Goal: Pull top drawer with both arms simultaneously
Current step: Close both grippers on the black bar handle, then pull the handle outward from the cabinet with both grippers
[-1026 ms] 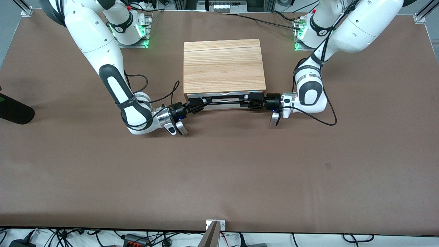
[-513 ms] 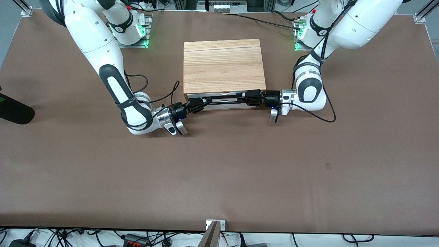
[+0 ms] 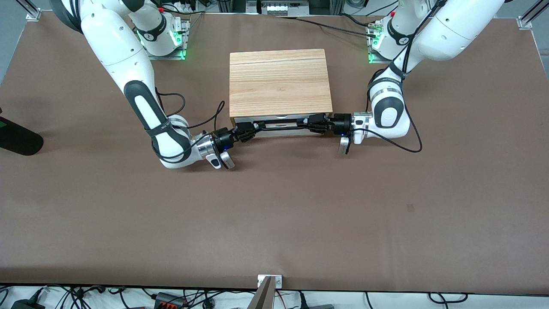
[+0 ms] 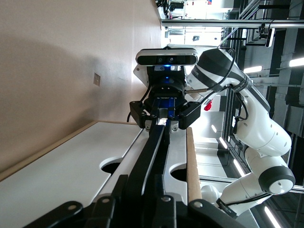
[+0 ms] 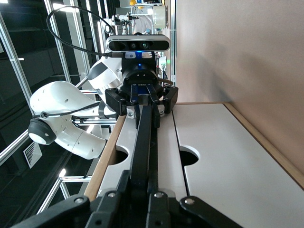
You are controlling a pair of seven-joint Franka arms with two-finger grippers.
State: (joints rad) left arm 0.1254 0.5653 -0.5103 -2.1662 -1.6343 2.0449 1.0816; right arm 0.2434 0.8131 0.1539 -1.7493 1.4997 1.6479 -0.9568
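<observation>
The top drawer has a white front with a long black bar handle and sits under the light-wood cabinet top. No wood interior shows. My right gripper is shut on the handle's end toward the right arm. My left gripper is shut on the handle's other end. In the left wrist view my left gripper clasps the bar, with the right gripper at the bar's other end. In the right wrist view my right gripper clasps the bar, with the left gripper facing it. The drawer front lies beside the bar.
A lower white drawer front with its own notch lies below the top one. A black object lies at the table edge toward the right arm's end. Loose cables hang by both wrists. A metal bracket sits at the near edge.
The left arm's wrist has shifted a little toward the cabinet front, and its fingers have drawn in on the handle. The right arm and the drawer have not visibly moved.
</observation>
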